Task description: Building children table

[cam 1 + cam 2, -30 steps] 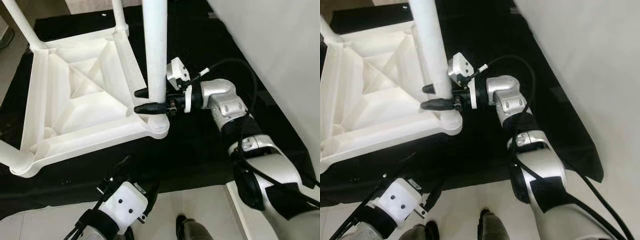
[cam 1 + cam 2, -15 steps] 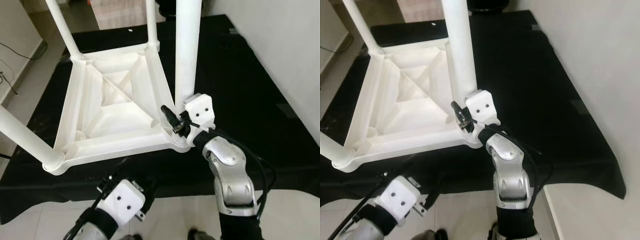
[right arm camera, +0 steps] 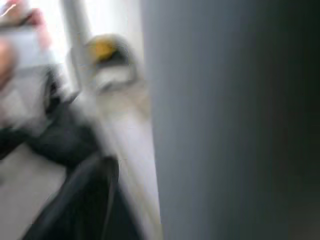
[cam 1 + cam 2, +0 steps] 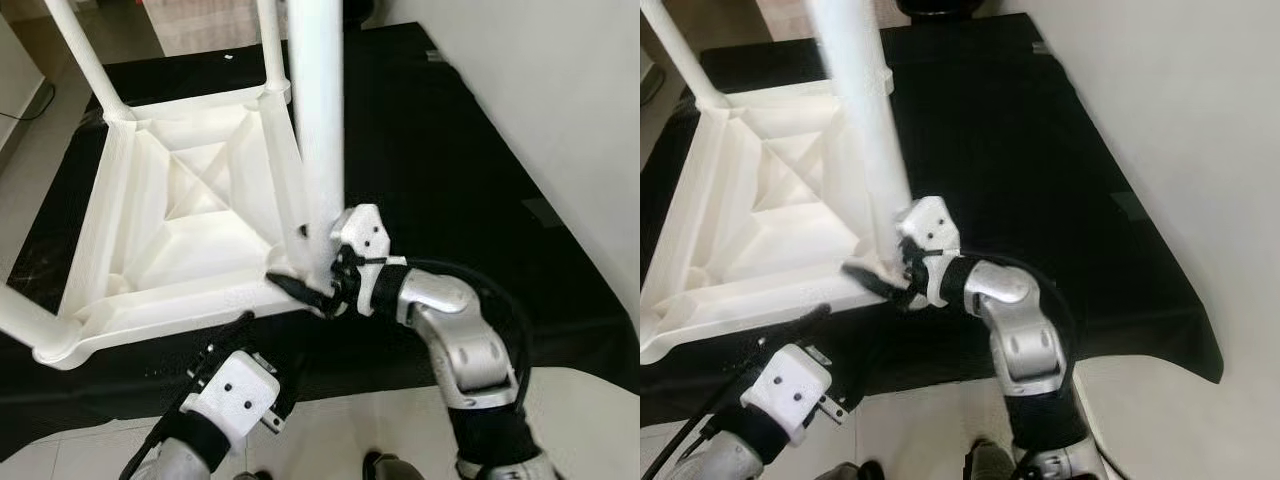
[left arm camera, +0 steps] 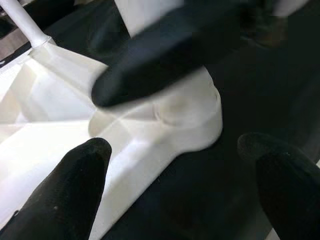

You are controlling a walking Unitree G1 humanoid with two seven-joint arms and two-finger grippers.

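Upturned table (image 4: pixel 170 225) is seen left of centre on black mat (image 4: pixel 440 150). Left gripper (image 5: pixel 175 190), lower left, is spread open, empty. Right gripper (image 4: pixel 312 290) is open round near-corner leg (image 4: pixel 318 130) base. Step judged: seating the leg; twisting or pressing down is called for.

Even daylight leaves both head views bright and fairly sharp, with soft shadows inside the white table (image 4: pixel 180 225) against the dark mat (image 4: pixel 440 150), while the left wrist view is close and defocused and the right wrist view is dim and heavily smeared.
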